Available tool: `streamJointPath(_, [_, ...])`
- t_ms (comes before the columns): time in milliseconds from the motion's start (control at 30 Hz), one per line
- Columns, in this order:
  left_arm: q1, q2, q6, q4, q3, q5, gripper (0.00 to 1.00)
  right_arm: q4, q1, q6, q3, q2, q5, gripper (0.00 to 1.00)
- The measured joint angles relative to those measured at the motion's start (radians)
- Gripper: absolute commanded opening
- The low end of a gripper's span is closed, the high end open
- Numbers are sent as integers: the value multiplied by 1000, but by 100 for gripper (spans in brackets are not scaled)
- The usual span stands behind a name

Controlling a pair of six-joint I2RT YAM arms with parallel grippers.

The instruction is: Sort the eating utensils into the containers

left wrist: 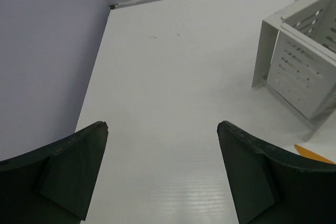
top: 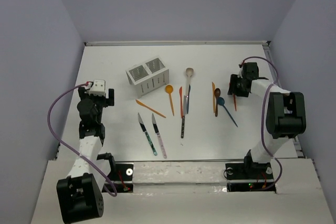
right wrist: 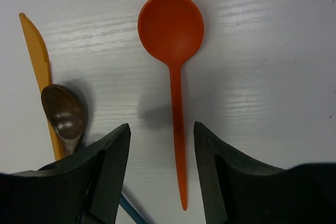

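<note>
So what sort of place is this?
Probably a robot lab test cell, not a kitchen: a white table boxed in by blank lavender walls, a left arm and right arm bolted at its edge.

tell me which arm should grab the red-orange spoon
Right. The right gripper is open, fingers either side of the red-orange spoon; the left gripper is far off, near the white caddy.
</note>
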Motion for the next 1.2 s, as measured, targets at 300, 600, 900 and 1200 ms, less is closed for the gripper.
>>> streamJointPath(300, [0,-43,77,-157,0,39,99,-54,28,-23,106,99,74,54])
streamJointPath(600, [0,-63,85,-155,0,35,99,-109,41,-44,224,186,197,0])
streamJointPath(900, [26,-20,-20,60,-35,21,99,-167,114,-54,232,115,307,0])
streamJointPath(1200, [51,185,-188,417,-143,72,99,313,550,-199,264,-272,175,0])
